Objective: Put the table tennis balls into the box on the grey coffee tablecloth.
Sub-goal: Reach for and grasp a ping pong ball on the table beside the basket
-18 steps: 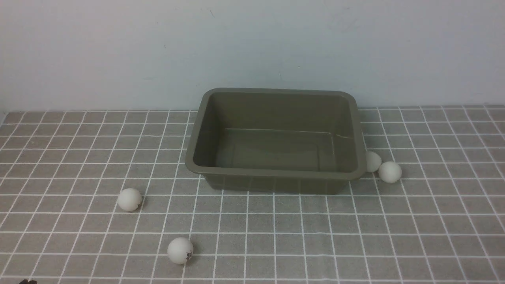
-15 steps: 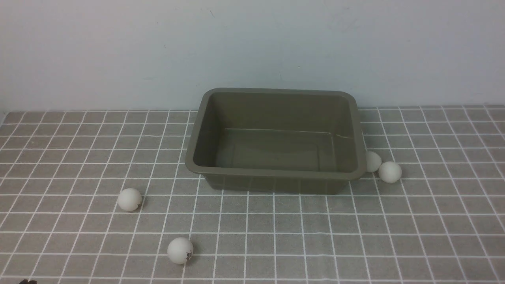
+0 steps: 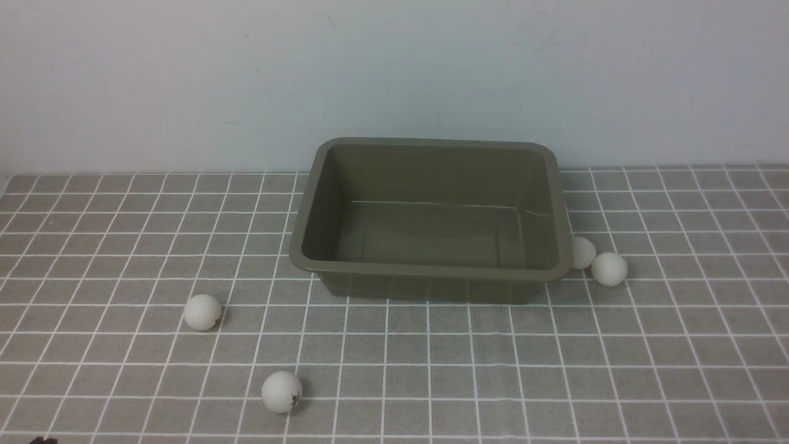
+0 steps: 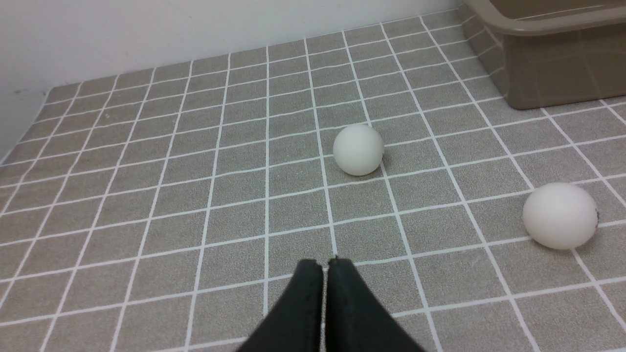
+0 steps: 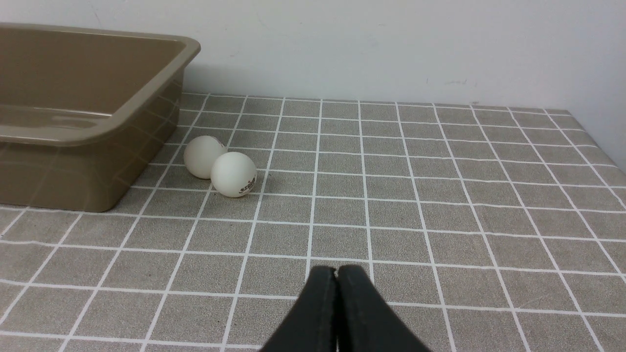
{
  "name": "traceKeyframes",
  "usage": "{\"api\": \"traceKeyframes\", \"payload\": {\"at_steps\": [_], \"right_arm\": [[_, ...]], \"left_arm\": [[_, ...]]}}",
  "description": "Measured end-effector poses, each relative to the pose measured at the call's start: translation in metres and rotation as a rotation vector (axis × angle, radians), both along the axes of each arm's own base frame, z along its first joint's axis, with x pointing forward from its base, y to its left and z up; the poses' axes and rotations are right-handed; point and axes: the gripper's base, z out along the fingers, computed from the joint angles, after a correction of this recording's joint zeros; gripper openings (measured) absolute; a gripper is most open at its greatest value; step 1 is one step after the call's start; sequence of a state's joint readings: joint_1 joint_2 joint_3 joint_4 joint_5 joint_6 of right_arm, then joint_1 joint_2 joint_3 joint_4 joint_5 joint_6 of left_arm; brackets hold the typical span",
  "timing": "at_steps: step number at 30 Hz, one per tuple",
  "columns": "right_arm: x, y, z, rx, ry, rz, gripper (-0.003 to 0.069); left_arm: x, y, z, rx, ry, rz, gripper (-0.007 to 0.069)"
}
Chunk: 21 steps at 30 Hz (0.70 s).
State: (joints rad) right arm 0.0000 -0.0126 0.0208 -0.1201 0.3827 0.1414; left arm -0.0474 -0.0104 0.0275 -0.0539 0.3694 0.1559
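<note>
The olive-brown box (image 3: 558, 185) stands empty on the grey coffee tablecloth (image 3: 678, 345), near the wall. Two table tennis balls lie left of it: one (image 3: 202, 312) (image 4: 358, 149) further back, one with a dark mark (image 3: 282, 391) (image 4: 560, 215) nearer the front. Two more touch each other by the box's right wall: one (image 3: 583, 252) (image 5: 201, 155) half behind the rim, one (image 3: 609, 269) (image 5: 234, 174) beside it. My left gripper (image 4: 324, 265) is shut and empty, low over the cloth, short of the left balls. My right gripper (image 5: 336, 270) is shut and empty, well short of the right pair.
A pale wall (image 3: 185, 80) runs right behind the box. The cloth's left edge (image 4: 29, 127) and right edge (image 5: 594, 137) meet side walls. The box's corner (image 4: 547, 29) (image 5: 98, 132) shows in both wrist views. Only the tip of my left gripper shows in the front view, at the bottom left corner.
</note>
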Motion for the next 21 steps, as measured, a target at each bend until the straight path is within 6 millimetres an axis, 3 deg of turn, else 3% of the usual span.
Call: {"api": "traceKeyframes", "payload": {"at_steps": [16,18,20,21], "right_arm": [[0.0,0.0,0.0,0.0,0.0,0.0,-0.0014],[0.001,0.001,0.001,0.055,-0.024,0.003,-0.0014],[0.002,0.003,0.005,0.201,-0.081,0.004,-0.0014],[0.002,0.005,0.012,0.379,-0.161,0.004,-0.0014]], "left_arm": [[0.0,0.0,0.0,0.008,-0.006,0.0,-0.0005],[0.001,-0.001,0.003,-0.049,-0.026,0.004,-0.0005],[0.002,-0.003,0.008,-0.23,-0.078,0.02,-0.0005],[0.003,-0.004,0.013,-0.37,-0.116,0.036,-0.0005]]}}
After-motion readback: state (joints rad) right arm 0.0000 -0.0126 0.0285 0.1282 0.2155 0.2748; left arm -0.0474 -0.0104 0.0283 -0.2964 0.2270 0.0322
